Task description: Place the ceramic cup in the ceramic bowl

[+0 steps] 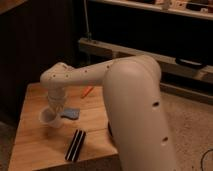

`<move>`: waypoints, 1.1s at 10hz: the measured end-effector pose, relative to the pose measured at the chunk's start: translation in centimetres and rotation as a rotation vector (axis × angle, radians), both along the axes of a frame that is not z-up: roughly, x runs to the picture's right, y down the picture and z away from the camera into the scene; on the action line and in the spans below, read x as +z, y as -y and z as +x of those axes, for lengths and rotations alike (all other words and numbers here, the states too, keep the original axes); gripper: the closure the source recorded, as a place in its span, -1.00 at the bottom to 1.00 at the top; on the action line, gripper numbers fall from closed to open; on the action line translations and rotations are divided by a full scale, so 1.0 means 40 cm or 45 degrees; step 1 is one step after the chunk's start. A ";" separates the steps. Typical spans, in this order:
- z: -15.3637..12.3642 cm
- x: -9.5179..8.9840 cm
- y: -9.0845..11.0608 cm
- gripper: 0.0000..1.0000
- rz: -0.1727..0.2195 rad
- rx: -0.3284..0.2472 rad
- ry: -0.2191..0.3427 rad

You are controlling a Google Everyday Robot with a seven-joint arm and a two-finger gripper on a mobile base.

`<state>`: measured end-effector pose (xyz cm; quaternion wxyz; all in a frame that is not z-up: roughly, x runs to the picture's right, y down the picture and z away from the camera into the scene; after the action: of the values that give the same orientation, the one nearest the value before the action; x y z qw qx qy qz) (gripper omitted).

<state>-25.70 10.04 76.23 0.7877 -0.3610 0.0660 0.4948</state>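
The largest thing we see is the robot's white arm. Its thick upper segment fills the near right of the scene. A slimmer link reaches from it leftward over the table to a rounded joint, then turns down.

Behind it, across the far side, stands dark shelving with a pale horizontal rail. A speckled floor shows at the right.

The wooden table takes up the left and near part of the scene. Its light top runs from the far left corner to where the arm hides its right side.

On the table near its near edge lies a flat black striped block, set at a slant, well apart from the other things.

Farther back, a small blue pad lies flat on the wood, just right of the arm's lower end.

The ceramic cup is over the left middle of the table, directly under the arm's downturned wrist and just left of the blue pad. It looks pale and is tipped a little.

The gripper hangs at the top of the cup, pointing down. We cannot tell how far it is open, or whether it actually has hold of the cup.

Smallest is a thin orange stick, lying at the far side of the table, just beyond the reaching link.
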 end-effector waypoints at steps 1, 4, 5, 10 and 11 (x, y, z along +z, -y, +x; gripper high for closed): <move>0.049 -0.030 0.029 1.00 0.012 0.023 -0.021; 0.256 -0.112 0.111 1.00 0.028 0.129 -0.068; 0.316 -0.122 0.129 1.00 0.026 0.170 -0.083; 0.672 -0.161 0.157 1.00 -0.007 0.455 -0.196; 0.738 -0.167 0.148 1.00 -0.018 0.514 -0.223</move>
<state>3.83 4.12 69.54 0.6613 -0.3280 0.0639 0.6715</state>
